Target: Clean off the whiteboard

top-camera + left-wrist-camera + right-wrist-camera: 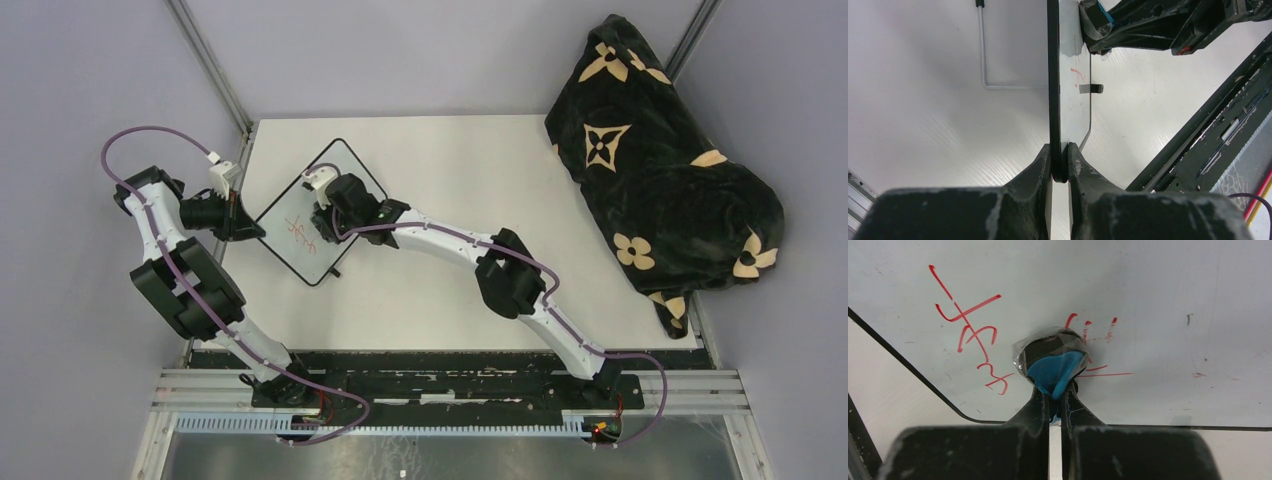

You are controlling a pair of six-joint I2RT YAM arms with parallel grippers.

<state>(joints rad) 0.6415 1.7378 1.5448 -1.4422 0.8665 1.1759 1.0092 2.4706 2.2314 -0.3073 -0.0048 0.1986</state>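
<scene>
pinching a blue-and-black eraser point(1048, 357), wrapped in clear film, between nearly closed fingers, your right gripper point(1055, 394) holds it against the face of the whiteboard point(1158, 295), with red marks point(970, 335) on either side of it. your left gripper point(1060, 162) is clamped on the board's black rim, on the side toward the desk's left edge, fingers tight against both faces. the board sits toward the far left corner of the desk point(480, 170), and a dark blanket point(660, 190) with tan flower patterns lies heaped at the far right corner, well apart.
</scene>
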